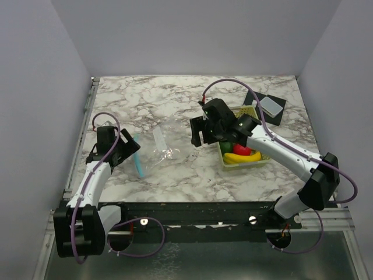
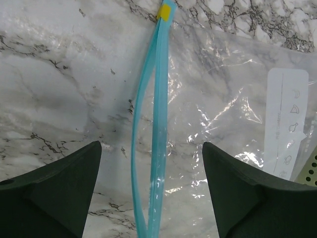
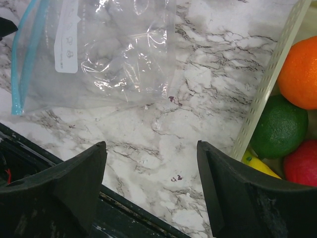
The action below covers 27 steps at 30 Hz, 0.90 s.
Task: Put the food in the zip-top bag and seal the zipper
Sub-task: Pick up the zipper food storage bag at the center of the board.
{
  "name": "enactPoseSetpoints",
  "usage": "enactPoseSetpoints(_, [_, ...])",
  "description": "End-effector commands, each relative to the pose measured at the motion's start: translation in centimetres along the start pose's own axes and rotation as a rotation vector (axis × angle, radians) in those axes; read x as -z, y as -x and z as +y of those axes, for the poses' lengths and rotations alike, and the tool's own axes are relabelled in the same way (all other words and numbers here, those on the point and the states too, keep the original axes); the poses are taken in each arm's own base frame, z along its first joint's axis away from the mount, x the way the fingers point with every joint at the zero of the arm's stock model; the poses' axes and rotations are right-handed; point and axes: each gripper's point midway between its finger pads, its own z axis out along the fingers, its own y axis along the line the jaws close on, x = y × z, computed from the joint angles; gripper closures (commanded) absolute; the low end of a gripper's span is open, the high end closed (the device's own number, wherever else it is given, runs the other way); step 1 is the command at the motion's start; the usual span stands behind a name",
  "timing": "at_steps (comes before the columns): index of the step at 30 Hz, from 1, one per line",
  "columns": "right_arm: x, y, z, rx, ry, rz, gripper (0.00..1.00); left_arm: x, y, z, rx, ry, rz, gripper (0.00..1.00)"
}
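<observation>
Now your left gripper straddles the zipper.
Jaws apart, probably to pinch it; right gripper gapes empty.

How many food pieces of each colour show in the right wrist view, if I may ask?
Orange piece: 1
Green piece: 1
Red piece: 1
Yellow piece: 1
Total: 4 visible

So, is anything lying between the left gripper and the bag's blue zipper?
Nothing visible does. The zipper lies uncovered on the marble table, framed between the open fingers of the left gripper.
</observation>
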Motion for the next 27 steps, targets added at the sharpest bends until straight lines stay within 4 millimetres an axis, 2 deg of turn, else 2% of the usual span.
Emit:
enactPoseSetpoints(1, [0.8,-0.3,0.8,-0.005,0.047,-0.01,0.21,-0.2,-1.1,-1.6,0.07,-0.139,0.043,0.16])
enactPoseSetpoints(6, [0.8,-0.5,0.9,-0.001,0.055,-0.005,0.21,-0.6,-2.1,-2.1,0.112,-0.19,0.07,0.18])
enactPoseSetpoints(14, [0.7,-1.1,1.2,-0.004,0.069,0.004,0.21,-0.2,-1.9,-2.8,0.137,-0.238,0.042,0.22])
enactPoseSetpoints(23, [0.5,-1.4,1.8,-0.006,0.081,0.013,0.21,-0.2,-2.6,-3.1,0.15,-0.271,0.061,0.3])
enactPoseSetpoints(27, [0.5,-1.4,2.2,-0.003,0.088,0.014,0.2,-0.3,-3.0,-3.2,0.162,-0.288,0.072,0.37])
